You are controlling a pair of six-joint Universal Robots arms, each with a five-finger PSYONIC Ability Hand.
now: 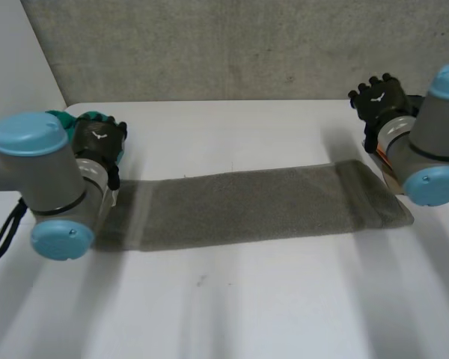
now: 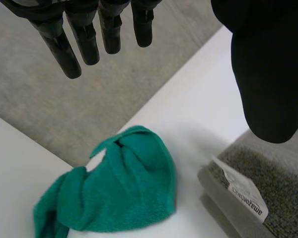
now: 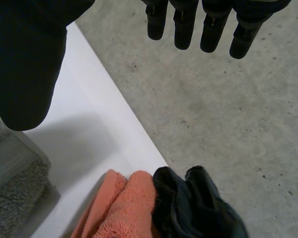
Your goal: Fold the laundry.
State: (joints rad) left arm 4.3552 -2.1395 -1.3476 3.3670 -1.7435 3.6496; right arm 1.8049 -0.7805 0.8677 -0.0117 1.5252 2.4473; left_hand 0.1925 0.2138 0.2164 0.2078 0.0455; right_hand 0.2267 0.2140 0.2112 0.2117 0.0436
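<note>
- A grey towel (image 1: pixel 254 206) lies folded into a long strip across the middle of the white table (image 1: pixel 232 307), with its label (image 2: pixel 246 191) at the left end.
- The left robot hand (image 1: pixel 99 140) hangs just beyond that end, fingers straight and empty.
- The right robot hand (image 1: pixel 379 97) is past the other end, also open and holding nothing.
- A bunched green cloth (image 2: pixel 119 188) sits beyond the left robot hand.
- By the right robot hand, at the table's edge, an orange cloth (image 3: pixel 124 203) touches a black cloth (image 3: pixel 193 208).
</note>
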